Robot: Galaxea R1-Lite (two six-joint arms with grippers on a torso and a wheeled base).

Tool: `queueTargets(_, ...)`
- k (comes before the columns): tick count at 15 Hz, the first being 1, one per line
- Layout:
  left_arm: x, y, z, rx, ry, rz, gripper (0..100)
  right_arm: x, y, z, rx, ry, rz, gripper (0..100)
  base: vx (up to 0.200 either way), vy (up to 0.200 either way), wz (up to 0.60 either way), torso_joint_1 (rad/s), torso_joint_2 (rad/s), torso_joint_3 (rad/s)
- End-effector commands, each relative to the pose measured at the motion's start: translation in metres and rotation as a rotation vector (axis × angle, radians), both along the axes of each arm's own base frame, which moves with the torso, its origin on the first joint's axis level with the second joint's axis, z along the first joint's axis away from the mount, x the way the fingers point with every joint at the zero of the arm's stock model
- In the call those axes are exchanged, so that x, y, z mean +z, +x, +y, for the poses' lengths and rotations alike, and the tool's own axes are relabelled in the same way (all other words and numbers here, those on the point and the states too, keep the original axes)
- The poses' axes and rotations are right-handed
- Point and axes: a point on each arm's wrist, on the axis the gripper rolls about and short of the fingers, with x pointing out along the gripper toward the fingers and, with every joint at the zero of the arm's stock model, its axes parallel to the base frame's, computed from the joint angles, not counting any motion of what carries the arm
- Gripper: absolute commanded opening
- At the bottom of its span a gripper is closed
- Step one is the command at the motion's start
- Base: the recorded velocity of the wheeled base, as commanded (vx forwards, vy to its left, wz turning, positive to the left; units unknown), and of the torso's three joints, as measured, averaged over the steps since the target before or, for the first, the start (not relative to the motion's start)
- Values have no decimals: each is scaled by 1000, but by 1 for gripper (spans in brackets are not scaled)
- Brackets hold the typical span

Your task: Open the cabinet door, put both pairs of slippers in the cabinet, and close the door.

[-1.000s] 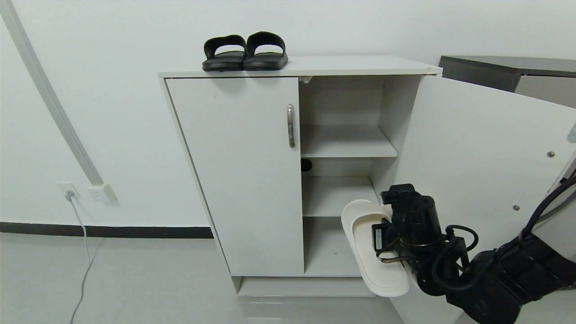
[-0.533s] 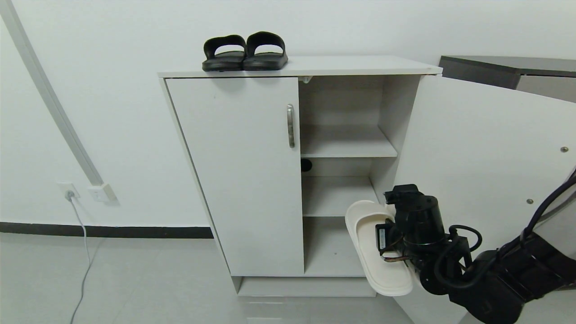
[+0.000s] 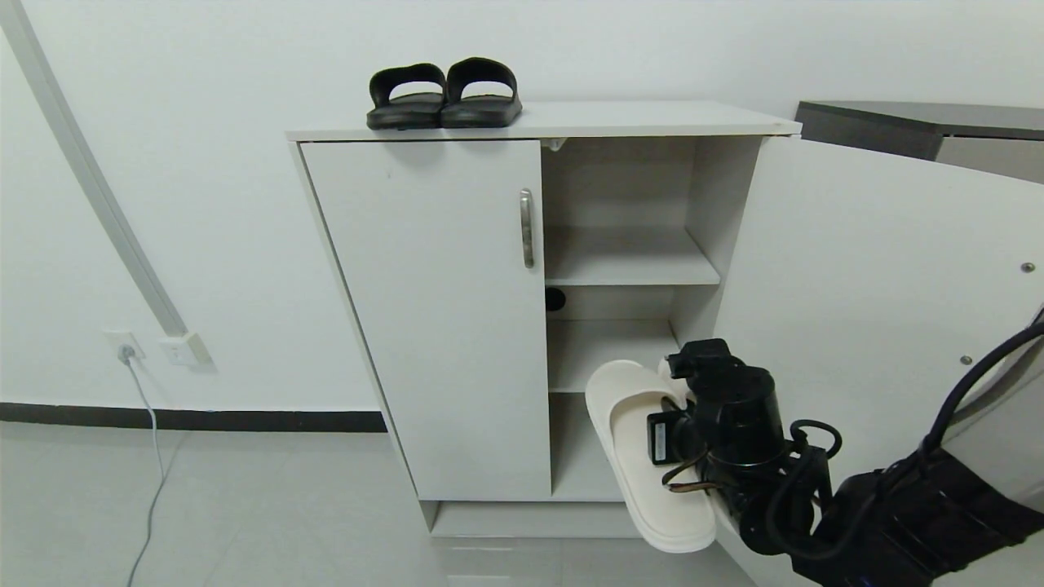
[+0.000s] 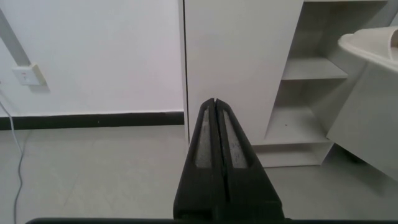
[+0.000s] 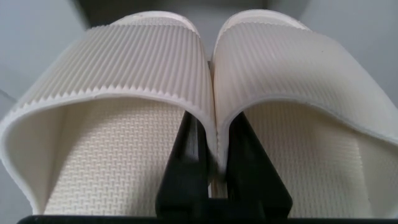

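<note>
**A:** How's the left tool (image 4: 215,109)?

**B:** Pressed shut on nothing, facing the closed left door (image 3: 424,318). The black rubber slide slippers (image 3: 444,94) sit on the white cabinet's top (image 3: 652,120).

**A:** And the cream ribbed foam slippers (image 3: 644,456)?

**B:** The right tool (image 5: 212,149) pinches their inner straps. Their long axis slants toward the middle shelf (image 3: 608,355) just beyond. The right arm is low, beside the open door (image 3: 864,285).

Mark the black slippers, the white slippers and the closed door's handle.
black slippers (image 3: 481,112): head view, front edge of one slipper's sole.
white slippers (image 3: 636,481): head view, broad flat face of the nearer slipper.
door handle (image 3: 527,228): head view, middle of the bar.
</note>
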Motion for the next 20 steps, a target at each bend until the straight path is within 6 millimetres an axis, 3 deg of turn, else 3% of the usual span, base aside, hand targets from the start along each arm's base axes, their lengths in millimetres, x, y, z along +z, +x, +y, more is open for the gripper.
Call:
queueTargets(1, 0, 0, 0, 0, 0, 1, 0, -16, 5, 17, 25, -16, 18, 0, 0, 0, 0, 0, 0, 0)
queueTargets(2, 0, 0, 0, -1, 0, 1, 0, -29, 20, 31, 17, -15, 18, 0, 0, 0, 0, 0, 0, 0)
queueTargets(5, 0, 0, 0, 0, 0, 1, 0, -38, 42, 42, -33, -1, 11, 0, 0, 0, 0, 0, 0, 0)
queueTargets(12, 0, 0, 0, 0, 2, 1, 0, -64, 47, 39, -70, -48, 58, 0, 0, 0, 0, 0, 0, 0)
queueTargets(20, 0, 0, 0, -1, 0, 3, 0, -71, 49, 39, -77, -49, 66, 0, 0, 0, 0, 3, 0, -147)
